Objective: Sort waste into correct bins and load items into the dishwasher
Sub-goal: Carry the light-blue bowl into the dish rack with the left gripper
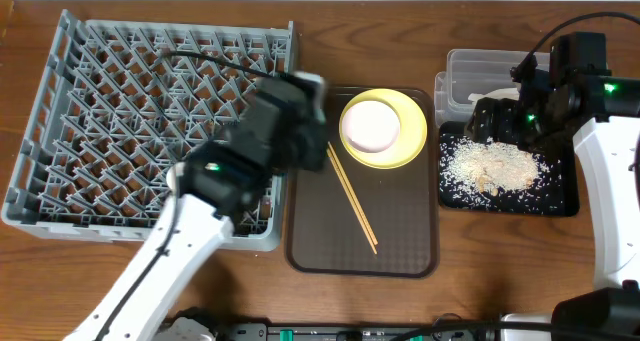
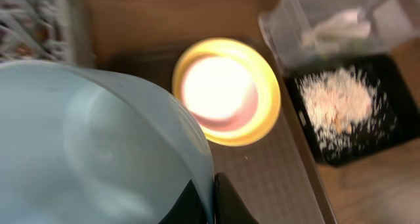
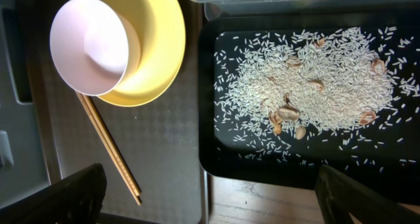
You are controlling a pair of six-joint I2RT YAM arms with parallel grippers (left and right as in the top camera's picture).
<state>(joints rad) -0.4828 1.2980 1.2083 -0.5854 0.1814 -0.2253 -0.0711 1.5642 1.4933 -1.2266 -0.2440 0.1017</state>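
Note:
My left gripper [image 2: 213, 199] is shut on the rim of the light blue bowl [image 2: 98, 138], which fills the left of the left wrist view. Seen from overhead, that gripper [image 1: 295, 106] hangs over the right edge of the grey dishwasher rack [image 1: 100, 111]. On the yellow plate [image 1: 410, 146] sits a white bowl [image 1: 370, 124], with two chopsticks [image 1: 352, 196] lying beside it. White rice scraps [image 3: 315, 86] cover the black tray [image 3: 216, 165]. A crumpled napkin [image 2: 335, 27] lies in the clear tub [image 1: 470, 66]. My right gripper [image 3: 210, 204] is open above the black tray.
The plate and the chopsticks rest on a brown serving tray [image 1: 400, 251] between the rack and the two bins. Bare wooden table [image 1: 500, 271] shows in front of the black tray. My right arm [image 1: 610, 181] stands along the right edge.

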